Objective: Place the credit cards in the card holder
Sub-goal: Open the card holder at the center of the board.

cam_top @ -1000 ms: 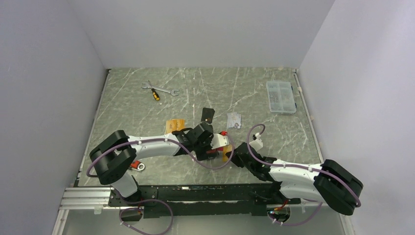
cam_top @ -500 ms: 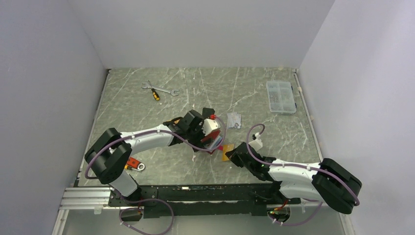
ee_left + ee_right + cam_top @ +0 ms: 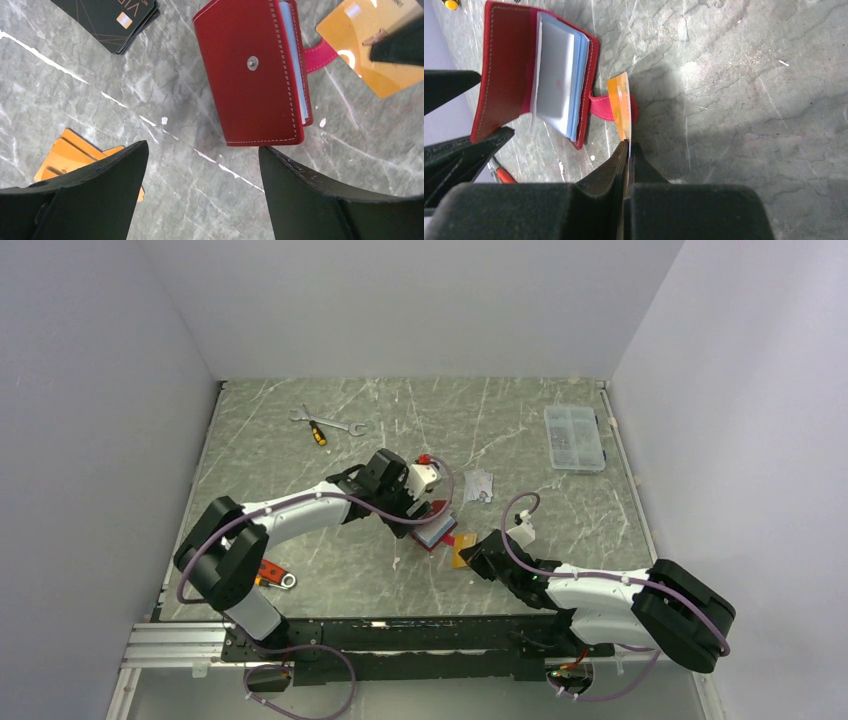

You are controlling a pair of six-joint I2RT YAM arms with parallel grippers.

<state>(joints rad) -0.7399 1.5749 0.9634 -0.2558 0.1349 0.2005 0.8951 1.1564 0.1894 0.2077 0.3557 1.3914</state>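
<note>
Your right jaws are clenched on one orange card (image 3: 620, 102), held on edge just beside the pink snap tab (image 3: 600, 106) of the card holder (image 3: 504, 75); whether card and tab touch cannot be told. The card holder lies on the bench (image 3: 520, 420) between the two arms, half open, its clear sleeves (image 3: 556, 75) fanned out. Your left jaws stand released, wide apart, with nothing between them. The holder sits just beyond their tips.

Around it lie a black card stack (image 3: 112, 17) and an orange stack (image 3: 70, 157), the latter partly hidden behind one finger (image 3: 90, 200). Silver-grey cards (image 3: 478, 485) lie near the holder, farther up the bench. A compartment box (image 3: 574, 437), a wrench (image 3: 340, 426) and a screwdriver (image 3: 316, 431) lie well away from the holder.
</note>
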